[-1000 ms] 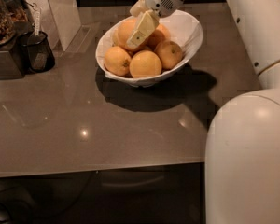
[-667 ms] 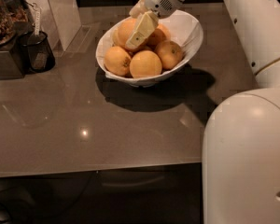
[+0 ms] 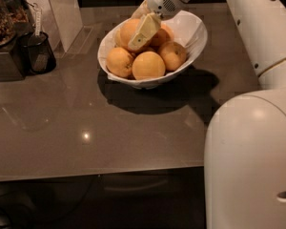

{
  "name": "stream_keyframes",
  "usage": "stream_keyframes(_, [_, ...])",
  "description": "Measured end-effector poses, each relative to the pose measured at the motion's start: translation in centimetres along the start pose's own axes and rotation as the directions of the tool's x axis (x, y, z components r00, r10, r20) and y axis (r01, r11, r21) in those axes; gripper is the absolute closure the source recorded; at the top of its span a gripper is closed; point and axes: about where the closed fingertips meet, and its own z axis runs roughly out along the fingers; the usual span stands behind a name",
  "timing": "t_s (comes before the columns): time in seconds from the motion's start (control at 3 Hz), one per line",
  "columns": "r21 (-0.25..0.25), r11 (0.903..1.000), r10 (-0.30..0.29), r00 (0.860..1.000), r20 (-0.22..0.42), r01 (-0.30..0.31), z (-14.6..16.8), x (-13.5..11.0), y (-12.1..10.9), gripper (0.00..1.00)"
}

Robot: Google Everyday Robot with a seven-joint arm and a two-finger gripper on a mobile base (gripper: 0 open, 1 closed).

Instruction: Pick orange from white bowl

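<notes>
Atop the pile, rear-left of the white bowl (image 3: pixel 193 30), sits the orange (image 3: pixel 125 31): biggest, round, dimpled peel (smaller oranges (image 3: pixel 148 66) crowd below). Gripper (image 3: pixel 139 38) lies vs its right side, reaching from above; open; closing or not: can't tell

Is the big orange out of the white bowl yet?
In. The orange sits among smaller oranges inside the white bowl, the tool down over it.
</notes>
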Motion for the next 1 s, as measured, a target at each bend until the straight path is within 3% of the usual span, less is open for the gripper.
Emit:
stream_keyframes(0.33, [-0.011, 0.9999, 0.0, 1.0, -0.002, 0.0, 0.28, 0.14, 0.05, 0.45])
stream_keyframes(1.0, [-0.017, 0.9999, 0.0, 1.0, -0.004, 0.0, 0.4, 0.27, 0.08, 0.91])
